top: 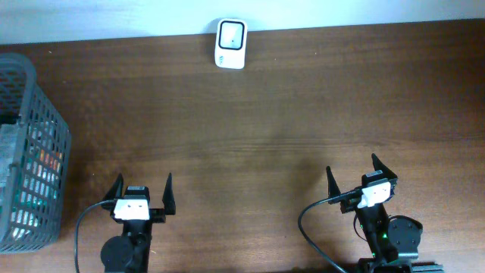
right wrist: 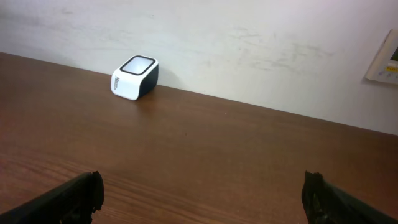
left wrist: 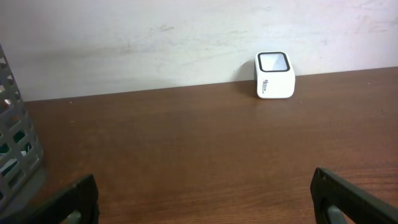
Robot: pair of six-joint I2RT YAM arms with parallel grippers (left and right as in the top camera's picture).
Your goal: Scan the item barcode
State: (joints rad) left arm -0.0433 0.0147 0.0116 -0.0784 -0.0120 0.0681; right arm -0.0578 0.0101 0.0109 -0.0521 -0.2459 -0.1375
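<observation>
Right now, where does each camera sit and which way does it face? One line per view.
Overhead: above the table, looking straight down; left gripper and right gripper, both open, show at the near edge.
Left wrist: low behind the left gripper, facing the far wall; its own fingers frame the bottom corners.
Right wrist: low behind the right gripper, facing the same wall; fingers likewise.
Shared: all three see the white scanner by the wall; overhead and left wrist also see the grey basket.

- A dark wood-grain worktop [top: 288, 114] filled the view.
- A white, scuffed wall [left wrist: 155, 43] stood behind it.
- A pale panel [right wrist: 387, 59], perhaps a switch, hung there.
</observation>
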